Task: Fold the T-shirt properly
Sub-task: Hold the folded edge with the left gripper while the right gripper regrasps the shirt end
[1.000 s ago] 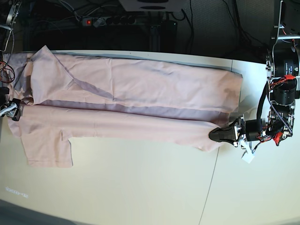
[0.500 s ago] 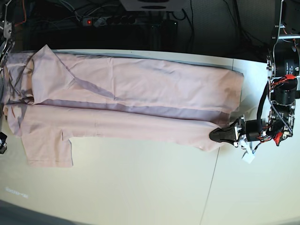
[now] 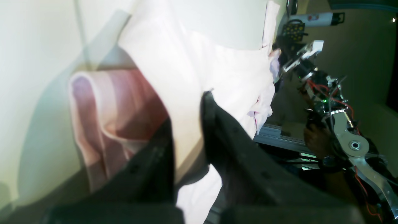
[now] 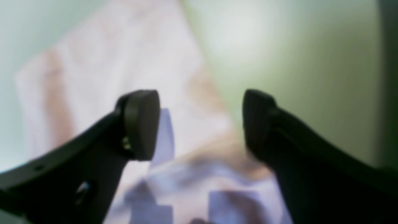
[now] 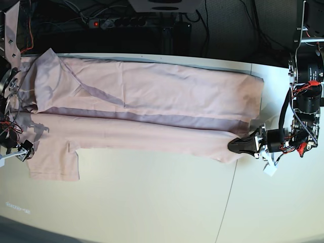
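The pale pink T-shirt [image 5: 152,101] lies plain side up across the far half of the table [image 5: 152,202], folded lengthwise, with one sleeve [image 5: 53,164] sticking out toward the front at the left. My left gripper [image 5: 237,145] is shut on the shirt's front right corner. In the left wrist view the black fingers [image 3: 214,124] pinch the pink cloth [image 3: 192,62]. My right gripper [image 5: 24,148] hovers at the shirt's left end near the sleeve. In the right wrist view it [image 4: 200,121] is open and empty over blurred pink cloth [image 4: 118,62].
A power strip with a red light [image 5: 116,23] and cables lie behind the table's far edge. A seam [image 5: 230,197] runs across the table top at the right. A small white tag [image 5: 268,169] hangs by the left arm. The right arm [image 3: 326,93] shows in the left wrist view.
My right gripper has left the shirt's left edge, swung out to the front left and come back in near the sleeve. The left gripper keeps its hold and has hardly moved.
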Controlling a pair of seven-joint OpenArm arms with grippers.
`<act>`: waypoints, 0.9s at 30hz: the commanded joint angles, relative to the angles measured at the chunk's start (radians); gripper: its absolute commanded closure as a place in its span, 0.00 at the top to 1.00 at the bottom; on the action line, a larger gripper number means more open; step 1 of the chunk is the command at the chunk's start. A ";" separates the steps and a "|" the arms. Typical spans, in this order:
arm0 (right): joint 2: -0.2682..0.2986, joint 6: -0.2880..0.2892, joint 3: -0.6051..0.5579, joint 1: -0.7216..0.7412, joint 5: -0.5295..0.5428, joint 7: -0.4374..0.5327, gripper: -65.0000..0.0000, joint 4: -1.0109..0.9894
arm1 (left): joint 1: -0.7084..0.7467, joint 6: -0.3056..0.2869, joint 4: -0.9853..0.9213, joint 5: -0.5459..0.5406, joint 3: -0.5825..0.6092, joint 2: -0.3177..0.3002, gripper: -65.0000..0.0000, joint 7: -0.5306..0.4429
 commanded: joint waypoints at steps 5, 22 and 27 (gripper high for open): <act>0.055 -0.005 0.002 0.008 0.008 0.014 0.64 0.016 | -0.030 -0.028 0.014 -0.024 -0.003 -0.029 0.00 -0.003; -0.058 0.005 0.002 0.008 -0.049 0.014 0.61 0.016 | -0.031 -0.028 0.014 -0.024 -0.003 -0.026 0.00 -0.003; -0.074 0.006 0.002 0.008 -0.066 0.015 0.61 0.016 | -0.030 -0.028 0.014 -0.024 -0.003 -0.025 0.00 -0.003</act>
